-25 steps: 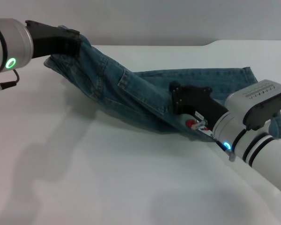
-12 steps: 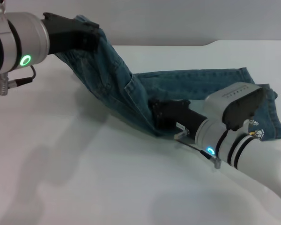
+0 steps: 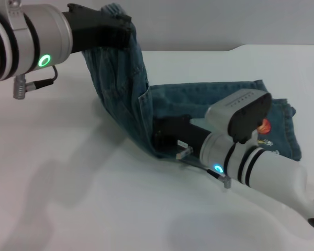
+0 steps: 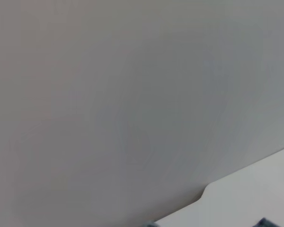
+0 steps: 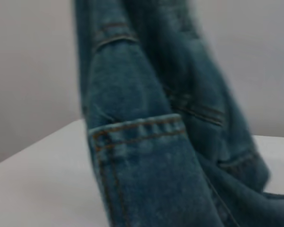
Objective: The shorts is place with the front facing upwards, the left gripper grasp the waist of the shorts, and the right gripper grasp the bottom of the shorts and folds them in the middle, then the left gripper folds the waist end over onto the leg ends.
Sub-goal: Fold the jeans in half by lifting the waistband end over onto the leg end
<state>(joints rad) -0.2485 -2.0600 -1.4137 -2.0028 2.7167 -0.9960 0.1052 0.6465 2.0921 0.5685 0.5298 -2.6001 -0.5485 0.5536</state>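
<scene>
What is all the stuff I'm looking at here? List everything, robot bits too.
shorts: one pair, blue denim, mostly lying on the table toward the robot's right, one end lifted into the air on the left.
cartoon patch: one, red and white, on the shorts near the right arm.
table: one, white, under everything.
wall: pale grey, behind the table.
left gripper: one, black, on a silver arm with a green light, raised above the table, clamping the lifted end of the shorts.
right gripper: one, black, on a white arm with a blue light, low at the near edge of the shorts where the fabric bends upward; its fingers are hidden.
</scene>
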